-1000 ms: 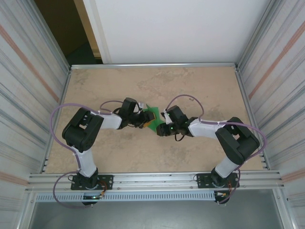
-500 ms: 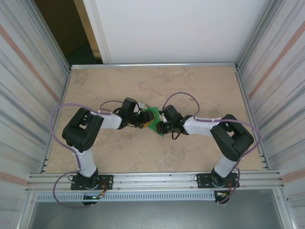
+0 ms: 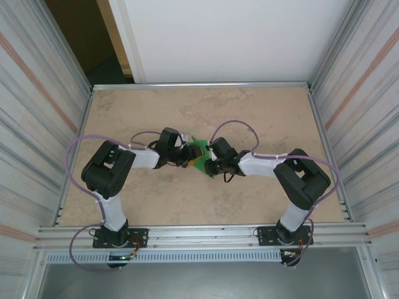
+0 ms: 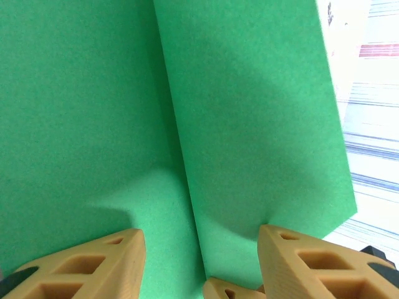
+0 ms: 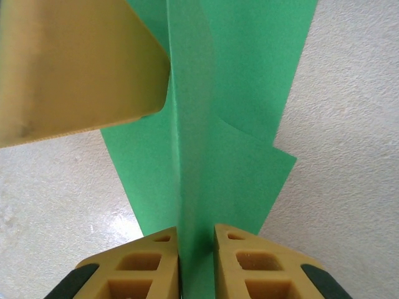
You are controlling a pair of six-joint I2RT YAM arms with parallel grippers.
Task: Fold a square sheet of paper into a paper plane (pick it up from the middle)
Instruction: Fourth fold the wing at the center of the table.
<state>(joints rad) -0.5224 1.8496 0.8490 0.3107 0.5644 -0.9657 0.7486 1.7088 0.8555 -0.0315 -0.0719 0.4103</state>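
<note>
- Top view: the two arms reached inward and met over the middle of the table (image 3: 249, 112), with the green paper sheet (image 3: 198, 151) between their heads, well apart from every table edge
- Left gripper (image 3: 186, 156): came in from the left side of the sheet; right gripper (image 3: 211, 164): came in from the right side, just beside the sheet's near corner
- Left wrist view: the green paper sheet (image 4: 262, 124) covered nearly the whole field, face-on to the camera; one straight fold line ran from the top edge down to the bottom, leaning slightly to the right
- Left gripper (image 4: 199, 232): jaws stood clearly apart, one tan finger at each lower corner, both casting shadows on the sheet; nothing was clamped between them, and whether the tips touched the paper could not be told
- Right wrist view: the green paper sheet (image 5: 249, 93) rose as a narrow upright ridge along the centre, with flat flaps spreading to either side above the pale table (image 5: 349, 187)
- Right gripper (image 5: 196, 232): jaws drawn almost together, still closing around the lower end of that ridge between the two tan pads
- A large tan finger (image 5: 75, 68) of the left gripper lay against the left face of the ridge, at the upper left of the right wrist view
- State of the sheet: folded into an angular outline with overlapping layers; a stepped corner showed on its right flap
</note>
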